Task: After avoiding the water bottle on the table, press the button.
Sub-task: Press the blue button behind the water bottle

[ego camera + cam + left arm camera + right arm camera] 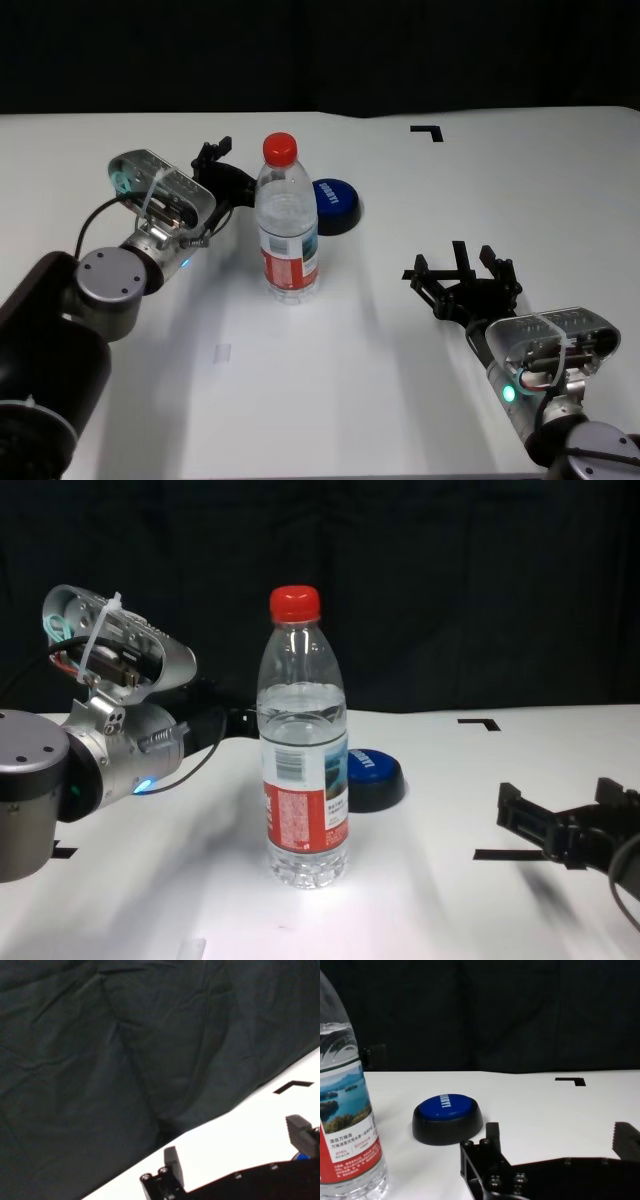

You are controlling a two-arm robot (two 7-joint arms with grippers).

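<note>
The water bottle (288, 225), clear with a red cap and a red, white and blue label, stands upright mid-table (330, 400). Just behind it to the right lies the blue-topped button (335, 205) on its black base. My left gripper (215, 165) hovers behind and to the left of the bottle, raised above the table, open and holding nothing; its fingers (172, 1162) show spread in the left wrist view. My right gripper (462, 270) hovers above the table at the near right, open and empty, facing the button (447, 1117) and bottle (345, 1110).
A black L-shaped tape mark (428, 131) lies at the far right of the table, and a black strip (500, 856) lies near the right gripper. A dark curtain (125, 1035) hangs behind the table's far edge. Bare white surface stretches between the button and the right gripper.
</note>
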